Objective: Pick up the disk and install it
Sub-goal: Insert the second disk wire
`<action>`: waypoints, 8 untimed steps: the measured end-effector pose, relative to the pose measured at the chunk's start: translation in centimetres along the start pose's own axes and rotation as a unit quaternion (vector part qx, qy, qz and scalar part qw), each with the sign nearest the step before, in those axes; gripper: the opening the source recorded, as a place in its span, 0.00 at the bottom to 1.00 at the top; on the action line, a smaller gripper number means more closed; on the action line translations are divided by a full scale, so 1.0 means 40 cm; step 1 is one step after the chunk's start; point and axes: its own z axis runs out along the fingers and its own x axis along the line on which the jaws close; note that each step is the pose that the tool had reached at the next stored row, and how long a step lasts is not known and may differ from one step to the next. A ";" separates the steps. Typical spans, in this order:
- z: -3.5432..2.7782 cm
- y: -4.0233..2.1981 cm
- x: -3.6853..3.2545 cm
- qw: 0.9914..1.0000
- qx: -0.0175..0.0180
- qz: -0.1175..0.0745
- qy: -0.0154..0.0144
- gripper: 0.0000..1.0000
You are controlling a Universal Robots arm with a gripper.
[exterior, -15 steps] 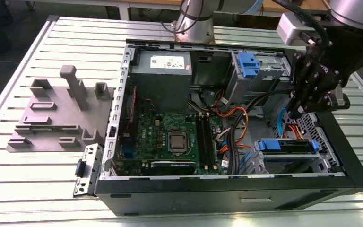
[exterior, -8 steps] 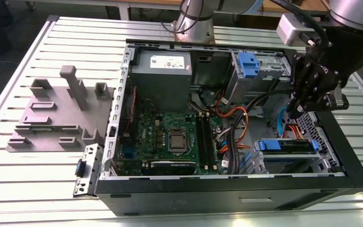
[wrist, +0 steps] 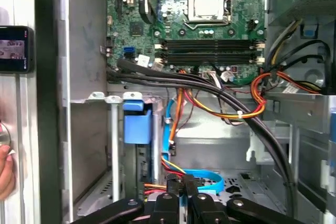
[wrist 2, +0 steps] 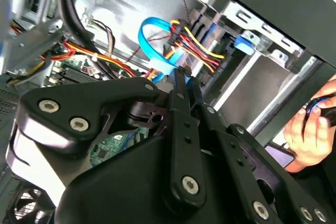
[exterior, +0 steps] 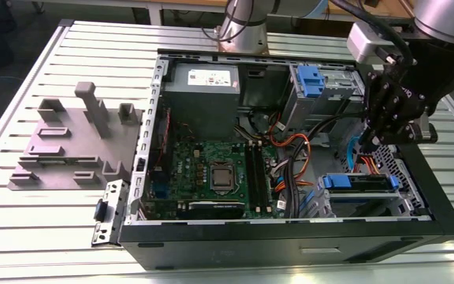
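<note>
The disk (exterior: pixel 359 182), silver-grey in a blue plastic carrier, stands on its edge in the lower drive bay at the case's corner, on the exterior view's right. Its blue end tab (wrist: pixel 137 124) shows in both wrist views, seated between the bay's metal rails (wrist 2: pixel 247 43). My gripper (exterior: pixel 375 141) hangs inside the case just above that bay, apart from the disk. The black fingers (wrist 2: pixel 184 77) are pressed together with nothing between them, their tips (wrist: pixel 186 184) close to a blue flat cable (wrist: pixel 202 177) and a bundle of red, yellow and orange wires.
The open black case (exterior: pixel 290 242) holds a motherboard (exterior: pixel 211 171), a grey power-supply box (exterior: pixel 203 89) and an upper bay with another blue carrier (exterior: pixel 311 80). A grey fixture (exterior: pixel 69 142) stands beside the case. A person's hand (wrist 2: pixel 310 129) is outside the case wall.
</note>
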 end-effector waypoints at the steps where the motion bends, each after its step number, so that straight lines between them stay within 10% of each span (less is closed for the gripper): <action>1: 0.001 0.002 0.006 1.000 0.000 0.000 0.000 0.16; 8: 0.007 0.005 0.027 1.000 0.000 -0.001 0.000 0.16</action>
